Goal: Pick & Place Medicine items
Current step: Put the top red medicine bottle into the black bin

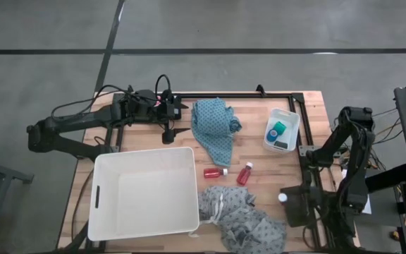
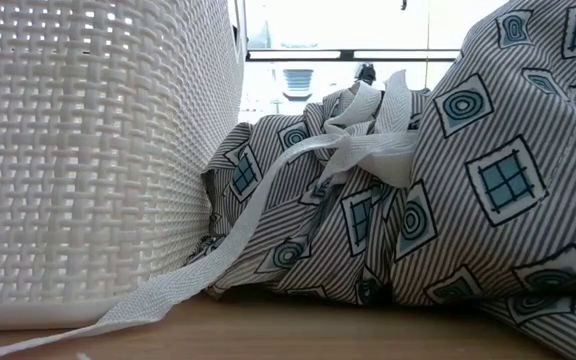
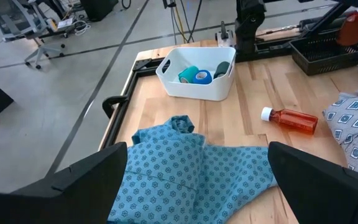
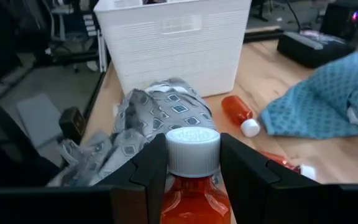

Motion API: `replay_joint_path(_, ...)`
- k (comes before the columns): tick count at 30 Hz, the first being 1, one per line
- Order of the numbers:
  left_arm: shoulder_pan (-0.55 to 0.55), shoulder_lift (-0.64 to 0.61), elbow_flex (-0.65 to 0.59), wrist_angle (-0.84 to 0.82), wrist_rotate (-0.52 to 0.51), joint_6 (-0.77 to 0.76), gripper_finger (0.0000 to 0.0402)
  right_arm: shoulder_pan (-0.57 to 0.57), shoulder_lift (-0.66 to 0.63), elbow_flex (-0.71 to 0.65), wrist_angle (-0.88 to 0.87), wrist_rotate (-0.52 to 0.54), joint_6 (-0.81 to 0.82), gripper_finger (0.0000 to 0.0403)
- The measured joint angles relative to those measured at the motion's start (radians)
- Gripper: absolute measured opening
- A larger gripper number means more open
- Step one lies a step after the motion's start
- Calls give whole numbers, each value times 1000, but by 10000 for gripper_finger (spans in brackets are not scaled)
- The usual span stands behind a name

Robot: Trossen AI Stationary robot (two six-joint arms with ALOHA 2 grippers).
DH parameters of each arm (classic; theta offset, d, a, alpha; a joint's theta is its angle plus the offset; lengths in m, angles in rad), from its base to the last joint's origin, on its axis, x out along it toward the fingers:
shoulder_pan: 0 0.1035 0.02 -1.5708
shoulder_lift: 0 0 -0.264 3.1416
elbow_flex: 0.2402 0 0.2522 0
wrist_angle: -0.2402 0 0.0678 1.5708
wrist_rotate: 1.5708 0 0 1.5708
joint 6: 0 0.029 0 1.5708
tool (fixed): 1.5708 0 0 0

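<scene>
- A wooden table seen from above, with two dark robot arms, one at each side.
- The right gripper [image 4: 192, 171] sits at the table's right edge, near the front corner; its jaws pinch a red bottle [image 4: 191, 199] just under the white cap [image 4: 192, 151], and the bottle stands upright between them.
- Two more red bottles lie on their sides on the bare wood in the middle of the table — one [image 1: 215, 172] flat across, the other [image 1: 244, 173] at a slant, close together but apart.
- These bottles look light, rigid and smooth, likely plastic. Being round, they would probably roll if nudged, so a grip across the body, or at the neck below the cap, seems safest.
- A small white tub [image 1: 288, 118] at the back right holds a teal-green roll [image 3: 188, 74], a blue round piece [image 3: 203, 76] and a dark item I cannot identify.
- The roll looks soft and slightly squashy — light pressure should do.
- A large white woven basket [image 1: 104, 183] at the front left appears to have nothing in it.
- The left gripper [image 3: 194, 180] hovers at the back left above a teal patterned cloth [image 1: 215, 128], jaws spread wide, holding nothing.
- A grey patterned cloth [image 1: 242, 219] lies bunched just beside the basket.
</scene>
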Motion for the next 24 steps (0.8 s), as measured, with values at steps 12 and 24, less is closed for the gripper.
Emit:
replay_joint_path(12, 0, 0, 0, -7, 0, 0, 393, 3, -60, -8, -33, -159, 24, 127)
replay_joint_path(24, 0, 0, 0, -33, 0, 3, 393, -15, -186, -7, -239, -249, 279, 127)
